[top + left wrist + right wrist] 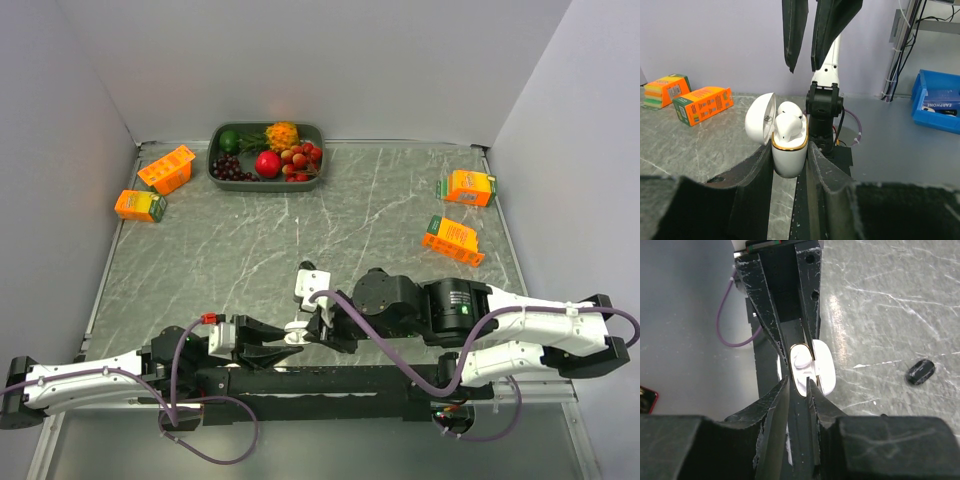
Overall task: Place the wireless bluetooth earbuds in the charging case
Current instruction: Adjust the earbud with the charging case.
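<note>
Left gripper (790, 154) clamps the open case (788, 161), a white earbud (788, 127) standing proud inside; right gripper (802, 68) hangs above, fingers slightly apart, and I fear an off-centre press flips it out.

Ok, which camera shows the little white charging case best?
The left wrist view: the charging case stands close up, lid open, with white earbuds poking out. The right wrist view looks down on it, half hidden. The top view shows just a tiny white speck.
</note>
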Available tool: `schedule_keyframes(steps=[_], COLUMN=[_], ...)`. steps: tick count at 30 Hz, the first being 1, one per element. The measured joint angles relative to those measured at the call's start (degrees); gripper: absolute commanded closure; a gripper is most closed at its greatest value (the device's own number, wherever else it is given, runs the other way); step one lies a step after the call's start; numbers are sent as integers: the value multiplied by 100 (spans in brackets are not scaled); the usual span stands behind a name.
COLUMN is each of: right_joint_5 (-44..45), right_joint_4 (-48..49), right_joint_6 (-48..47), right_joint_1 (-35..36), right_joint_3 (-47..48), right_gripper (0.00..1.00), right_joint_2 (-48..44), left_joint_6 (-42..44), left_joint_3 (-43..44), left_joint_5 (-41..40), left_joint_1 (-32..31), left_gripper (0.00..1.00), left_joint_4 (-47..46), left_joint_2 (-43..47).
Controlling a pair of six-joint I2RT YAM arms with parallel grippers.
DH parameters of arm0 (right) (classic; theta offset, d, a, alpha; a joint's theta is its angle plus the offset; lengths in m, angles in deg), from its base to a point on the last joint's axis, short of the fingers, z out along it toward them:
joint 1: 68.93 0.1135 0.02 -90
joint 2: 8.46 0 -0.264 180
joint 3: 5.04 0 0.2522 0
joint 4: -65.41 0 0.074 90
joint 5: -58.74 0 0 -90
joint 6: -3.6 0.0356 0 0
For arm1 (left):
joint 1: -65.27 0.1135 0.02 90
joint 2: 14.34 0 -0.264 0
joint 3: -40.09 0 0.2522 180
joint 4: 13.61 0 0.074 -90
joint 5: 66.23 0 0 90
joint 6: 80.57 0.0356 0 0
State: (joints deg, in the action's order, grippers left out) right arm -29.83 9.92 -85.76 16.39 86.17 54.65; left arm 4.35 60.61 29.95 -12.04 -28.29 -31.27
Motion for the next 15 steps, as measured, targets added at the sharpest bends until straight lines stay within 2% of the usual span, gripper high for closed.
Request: schedule_keyframes(steps=[15], right_joint_5=[590], right_joint_4=[-262], right_joint_6=[-205], right_joint_1=[437], right_joint_3=[13], right_gripper=[78], right_joint_2=[435], left_joint_6=[0], left_joint_3=[0], left_joint_5=[-55], left_joint_1=[0], left_gripper=[99], left_joint_4=[59], left_joint_2=[210])
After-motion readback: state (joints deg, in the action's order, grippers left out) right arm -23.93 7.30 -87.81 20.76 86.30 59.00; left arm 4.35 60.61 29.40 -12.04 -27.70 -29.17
